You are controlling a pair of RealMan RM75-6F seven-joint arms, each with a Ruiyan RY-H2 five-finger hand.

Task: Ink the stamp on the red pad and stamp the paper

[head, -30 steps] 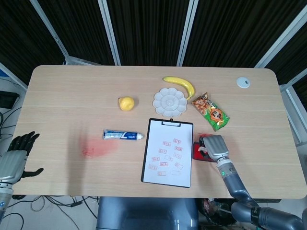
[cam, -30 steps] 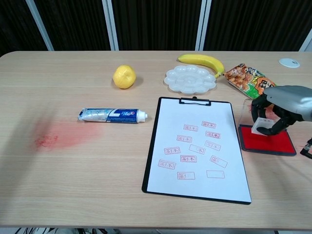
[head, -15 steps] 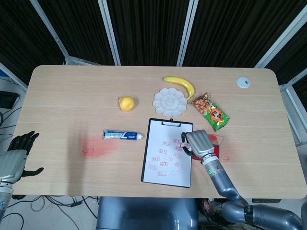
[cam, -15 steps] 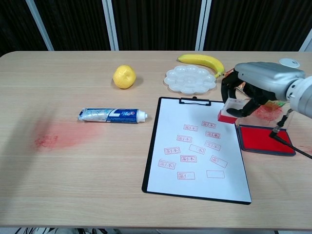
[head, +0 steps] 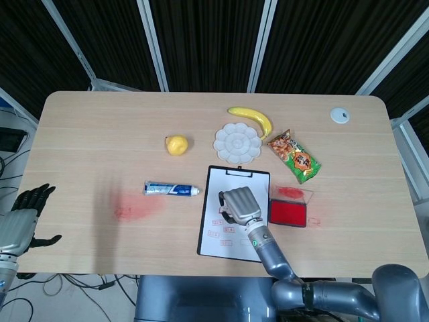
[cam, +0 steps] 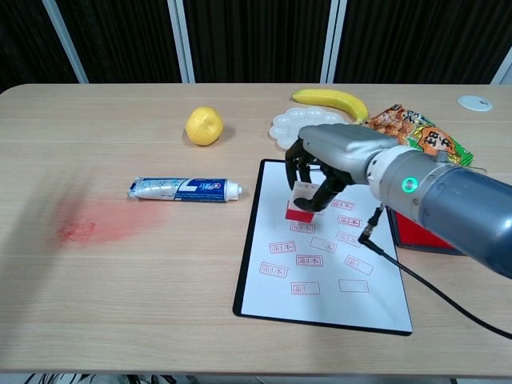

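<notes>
My right hand [head: 238,204] [cam: 324,162] hangs over the upper left part of the white paper [head: 226,183] [cam: 324,272] on the black clipboard. It grips a small stamp [cam: 302,203] with a clear top and a red base, held just above the sheet. Several red stamp marks dot the paper's middle and lower part. The red ink pad [head: 288,212] [cam: 408,234] lies open right of the clipboard, partly hidden behind my forearm in the chest view. My left hand [head: 21,220] rests off the table's left edge, fingers apart, holding nothing.
A toothpaste tube [head: 171,190] [cam: 185,189] and a red smear [head: 137,208] [cam: 92,222] lie left of the clipboard. Behind it sit a lemon [head: 177,144] [cam: 204,126], a white palette [head: 237,141], a banana [head: 252,118] [cam: 330,100] and a snack bag [head: 294,156] [cam: 418,132].
My right hand carried the stamp from the red pad leftward across the clipboard to the paper's upper left. The ink pad is now uncovered. The left hand stayed still.
</notes>
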